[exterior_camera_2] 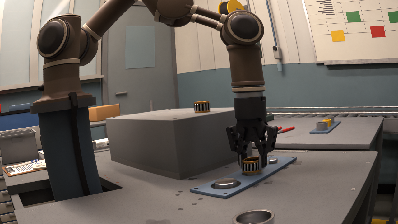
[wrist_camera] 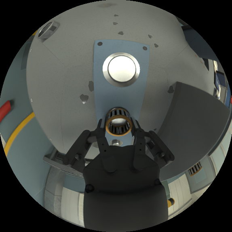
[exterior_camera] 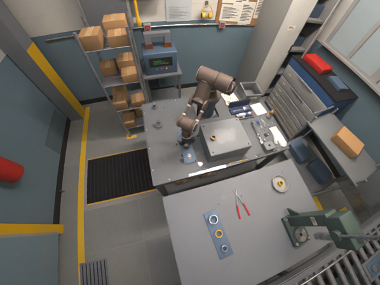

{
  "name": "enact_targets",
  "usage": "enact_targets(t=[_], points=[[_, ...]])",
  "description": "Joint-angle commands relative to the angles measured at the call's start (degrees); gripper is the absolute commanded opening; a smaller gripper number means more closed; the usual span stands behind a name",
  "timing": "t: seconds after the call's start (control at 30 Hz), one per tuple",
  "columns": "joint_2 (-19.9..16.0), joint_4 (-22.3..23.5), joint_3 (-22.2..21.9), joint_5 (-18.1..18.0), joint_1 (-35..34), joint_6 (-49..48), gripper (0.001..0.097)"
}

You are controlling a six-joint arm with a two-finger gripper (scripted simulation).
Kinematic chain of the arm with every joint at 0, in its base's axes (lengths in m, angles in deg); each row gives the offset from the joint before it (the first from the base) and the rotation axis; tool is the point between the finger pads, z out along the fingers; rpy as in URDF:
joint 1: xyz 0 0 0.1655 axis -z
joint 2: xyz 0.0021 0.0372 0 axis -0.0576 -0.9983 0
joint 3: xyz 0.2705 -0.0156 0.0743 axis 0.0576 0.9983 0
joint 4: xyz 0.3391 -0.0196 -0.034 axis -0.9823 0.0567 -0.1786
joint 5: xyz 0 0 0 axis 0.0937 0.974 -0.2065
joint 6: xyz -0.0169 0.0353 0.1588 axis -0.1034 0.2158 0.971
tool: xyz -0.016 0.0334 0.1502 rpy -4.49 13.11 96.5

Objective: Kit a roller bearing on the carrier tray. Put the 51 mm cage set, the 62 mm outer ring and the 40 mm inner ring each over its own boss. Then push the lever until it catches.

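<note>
The cage set [exterior_camera_2: 250, 165] [wrist_camera: 118, 124], a brass-rimmed ring of black and silver rollers, sits low over the middle boss of the blue carrier tray [exterior_camera_2: 243, 177] [exterior_camera: 188, 152], with my gripper [exterior_camera_2: 252, 163] [wrist_camera: 118, 129] closed on its sides from straight above. The large boss [exterior_camera_2: 224, 183] [wrist_camera: 121, 69] at the tray's near end and the small boss [exterior_camera_2: 272, 160] [wrist_camera: 116, 142] at the far end are bare. A steel ring [exterior_camera_2: 253, 217] [exterior_camera: 158, 124] [wrist_camera: 47, 29] lies apart on the bench. I cannot make out the lever.
The grey box [exterior_camera_2: 172, 139] [exterior_camera: 224, 138] stands close beside the tray, with another cage set [exterior_camera_2: 201, 106] [exterior_camera: 213, 137] on top. A second table holds a filled tray [exterior_camera: 218, 234], red pliers [exterior_camera: 240, 203] and a green press [exterior_camera: 321, 227]. Tools lie on the bench's far side.
</note>
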Motion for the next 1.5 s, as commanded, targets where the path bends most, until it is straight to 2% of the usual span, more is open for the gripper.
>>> enact_targets(t=[0.0, 1.47], points=[[0.08, 0.00, -0.07, 0.00, 0.00, 0.00, 0.0080], [-0.68, 0.00, -0.20, -0.62, 0.00, 0.00, 0.0080]])
